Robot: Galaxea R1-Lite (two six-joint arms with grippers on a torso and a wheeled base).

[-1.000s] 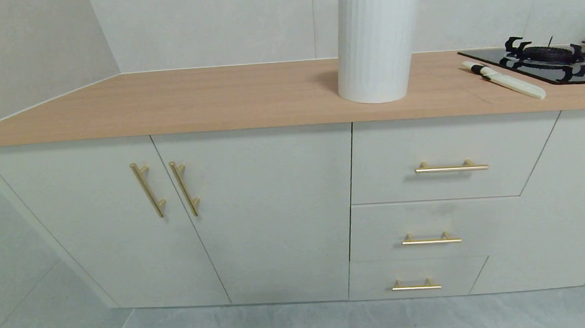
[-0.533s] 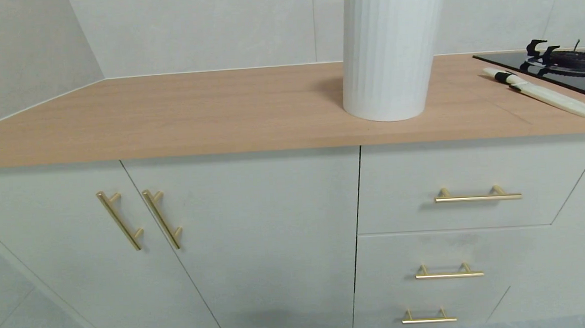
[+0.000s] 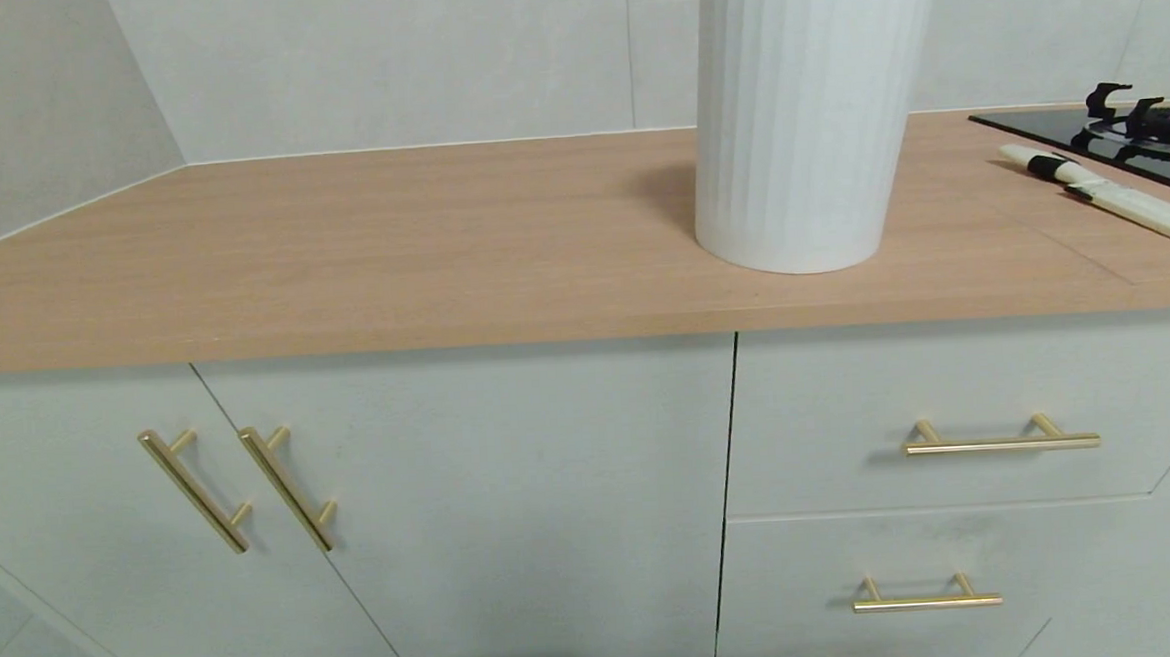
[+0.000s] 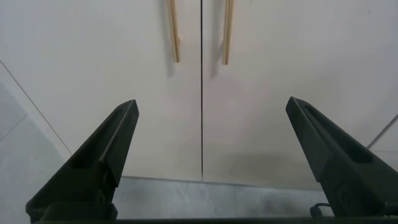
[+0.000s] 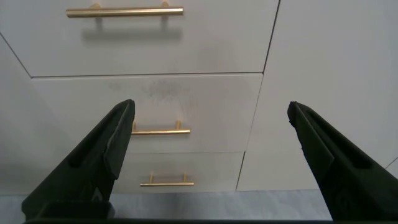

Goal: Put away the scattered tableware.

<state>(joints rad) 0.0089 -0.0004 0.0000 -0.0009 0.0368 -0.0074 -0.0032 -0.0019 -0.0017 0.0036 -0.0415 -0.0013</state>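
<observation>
A white knife with a black band lies on the wooden countertop at the right, beside the hob. A tall white ribbed container stands on the counter right of the middle. My left gripper is open, low in front of the double cabinet doors and facing their gold handles. My right gripper is open too, held low before the stack of drawers with gold handles. Nothing sits between either pair of fingers.
A black gas hob occupies the counter's far right. Below the counter are two cabinet doors at the left and drawers at the right. Tiled walls close off the back and left side.
The whole head view has shifted: the counter and cabinets now look larger and lower in the picture, so the camera has come closer. Nothing on the counter has moved.
</observation>
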